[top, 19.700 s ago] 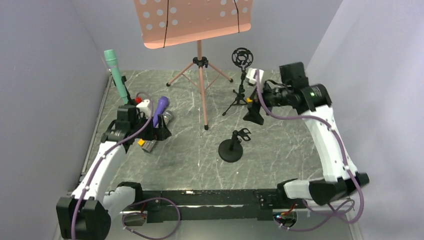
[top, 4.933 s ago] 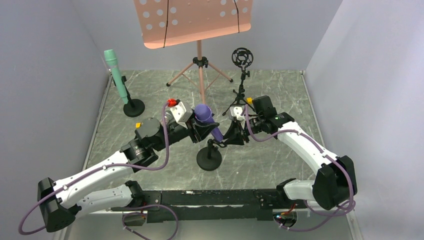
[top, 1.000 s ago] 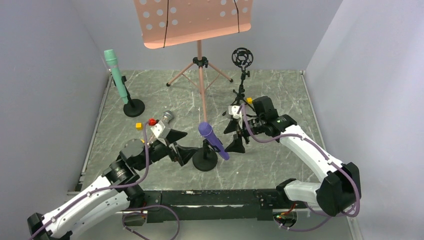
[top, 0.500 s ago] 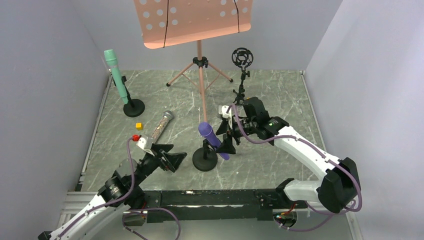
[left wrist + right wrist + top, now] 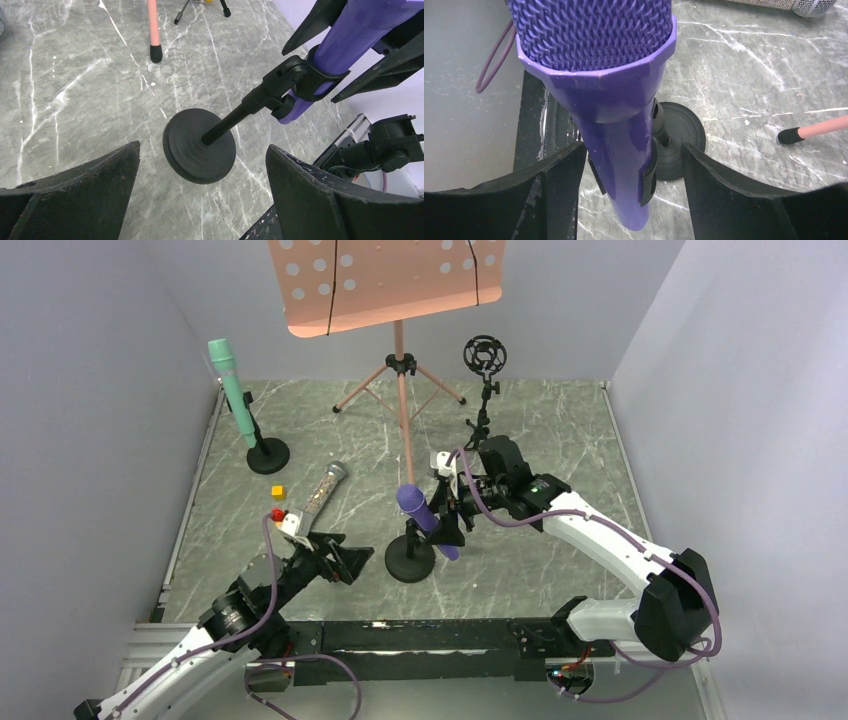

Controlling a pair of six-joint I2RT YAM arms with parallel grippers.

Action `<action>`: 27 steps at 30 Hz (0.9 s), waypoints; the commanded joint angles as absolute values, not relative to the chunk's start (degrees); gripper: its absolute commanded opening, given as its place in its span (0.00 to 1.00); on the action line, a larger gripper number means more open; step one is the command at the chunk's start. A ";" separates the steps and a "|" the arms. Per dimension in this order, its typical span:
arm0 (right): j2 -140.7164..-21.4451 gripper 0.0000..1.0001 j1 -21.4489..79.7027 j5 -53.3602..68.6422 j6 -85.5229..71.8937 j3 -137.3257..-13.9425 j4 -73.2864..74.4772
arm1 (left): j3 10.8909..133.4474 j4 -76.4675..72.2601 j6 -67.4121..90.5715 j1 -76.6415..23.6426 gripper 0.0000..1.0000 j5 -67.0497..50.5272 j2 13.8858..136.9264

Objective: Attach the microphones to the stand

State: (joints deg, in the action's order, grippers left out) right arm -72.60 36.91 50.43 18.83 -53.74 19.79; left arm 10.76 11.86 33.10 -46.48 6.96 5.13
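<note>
Purple and mesh-headed, the purple microphone (image 5: 427,522) is sitting in the black clip (image 5: 300,80) of the round-base stand (image 5: 199,146) near the middle of the table (image 5: 560,440), leaning with its head up and to the left. The right gripper (image 5: 631,155) is straddling its body just above the clip. Its jaws are standing apart, one on each side, with a thin gap showing on both flanks, so nothing is being clamped.

The step in hand appears to be seating or straightening this microphone. To do it well, the right claw should probably be closing gently and squarely on the body, not on the mesh. Any push should be running along the clip's axis, so the light stand is not tipping or sliding on its base. The left gripper (image 5: 338,562) is held nearly level above the table, to the left of that base, jaws spread wide and empty, so it is well placed to steady the base if needed.

There are three microphones. Besides the purple one, the mint green microphone (image 5: 230,390) is standing in its own round-base stand (image 5: 268,455) at the far left. The glittery silver microphone (image 5: 322,492) is lying flat on the table between the two stands, unattached.

There are two round-base stands, both occupied. One tripod stand (image 5: 480,435) is carrying a black ring shock mount (image 5: 485,353), which looks like the only holder left. One salmon music stand (image 5: 385,285) is standing at the back.
</note>
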 commanded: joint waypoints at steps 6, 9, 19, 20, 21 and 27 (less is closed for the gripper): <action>-70.48 0.44 36.99 48.47 21.52 -54.54 20.84 | 12.96 10.02 34.33 -46.49 0.99 7.41 5.76; -69.20 0.33 35.18 48.79 23.55 -55.36 23.04 | 13.24 10.69 34.16 -46.49 0.99 7.49 5.31; -60.96 0.20 14.35 55.71 31.83 -58.61 33.75 | 15.18 14.03 32.58 -46.49 0.99 7.92 4.02; -60.26 0.20 11.53 55.68 32.58 -58.83 34.65 | 15.33 13.98 32.38 -46.49 0.99 7.87 4.16; -59.62 0.19 8.69 55.33 33.39 -59.30 35.85 | 15.45 13.90 32.10 -46.48 0.99 7.78 4.31; -65.21 0.19 -13.37 55.81 36.62 -65.97 37.49 | 16.30 13.53 30.83 -46.49 0.99 7.13 5.84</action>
State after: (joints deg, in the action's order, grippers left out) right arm -62.22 -2.74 52.05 32.82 -58.54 39.86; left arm 13.54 14.68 32.34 -46.48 7.38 4.86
